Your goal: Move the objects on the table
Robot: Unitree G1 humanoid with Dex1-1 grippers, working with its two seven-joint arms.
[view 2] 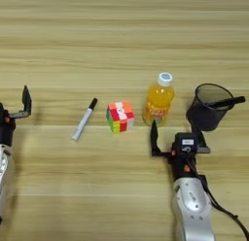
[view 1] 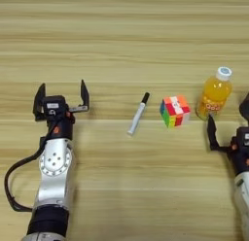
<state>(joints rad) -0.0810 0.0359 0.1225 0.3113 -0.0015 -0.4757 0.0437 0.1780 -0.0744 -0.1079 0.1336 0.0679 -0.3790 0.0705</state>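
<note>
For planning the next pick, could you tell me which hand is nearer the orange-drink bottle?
Right. The right hand sits just below the bottle; the left hand is far across the table.

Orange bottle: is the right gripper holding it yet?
No. The right gripper sits open just in front of the orange bottle, its fingers clear of it.

Only the word "Qoo" could be read. The orange-drink bottle (view 2: 158, 105) carried it in red letters on its label, and the other things on the desk showed no writing.
</note>
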